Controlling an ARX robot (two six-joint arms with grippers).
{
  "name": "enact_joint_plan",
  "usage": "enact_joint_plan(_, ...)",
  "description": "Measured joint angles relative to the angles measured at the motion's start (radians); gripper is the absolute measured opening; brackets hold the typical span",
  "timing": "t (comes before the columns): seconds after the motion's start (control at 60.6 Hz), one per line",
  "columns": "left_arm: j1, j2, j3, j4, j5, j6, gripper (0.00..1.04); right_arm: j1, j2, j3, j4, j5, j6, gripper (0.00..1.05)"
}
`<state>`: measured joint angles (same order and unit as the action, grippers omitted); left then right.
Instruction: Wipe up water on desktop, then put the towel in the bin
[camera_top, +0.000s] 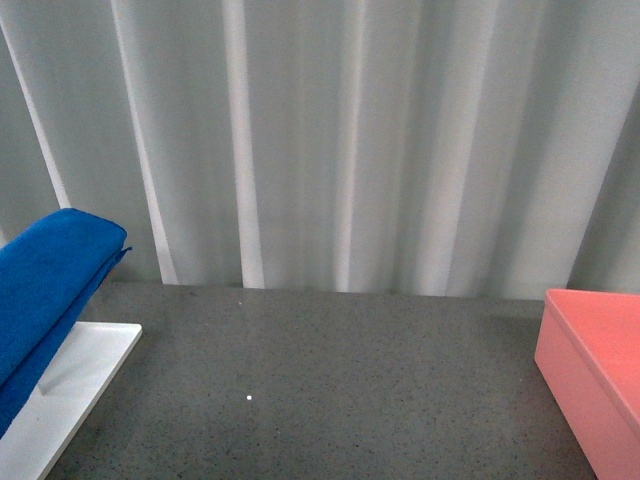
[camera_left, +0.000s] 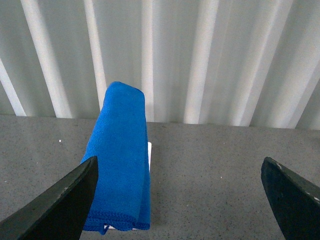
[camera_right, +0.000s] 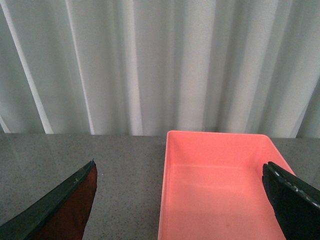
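Note:
The blue towel (camera_top: 45, 290) hangs folded over a rack at the left of the dark grey speckled desktop (camera_top: 320, 390). In the left wrist view the towel (camera_left: 120, 160) lies ahead of my open left gripper (camera_left: 180, 200), close to one finger (camera_left: 60, 205). The salmon-pink bin (camera_top: 595, 375) stands at the right edge. In the right wrist view the bin (camera_right: 220, 190) is empty and sits between the spread fingers of my open right gripper (camera_right: 180, 200). Neither arm shows in the front view. I cannot make out water on the desktop.
A flat white tray (camera_top: 70, 400) lies under the towel at the front left. A pale pleated curtain (camera_top: 330, 140) closes off the back of the desktop. A tiny white speck (camera_top: 249, 398) lies on the desktop's middle.

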<state>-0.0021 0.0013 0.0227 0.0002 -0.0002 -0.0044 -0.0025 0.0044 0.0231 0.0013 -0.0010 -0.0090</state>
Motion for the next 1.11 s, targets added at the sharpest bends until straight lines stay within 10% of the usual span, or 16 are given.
enact_joint_plan(1.105, 0.0, 0.024, 0.013, -0.043, -0.012, -0.031, 0.98, 0.0, 0.0, 0.0, 0.0, 0.0, 0.0, 0.98)
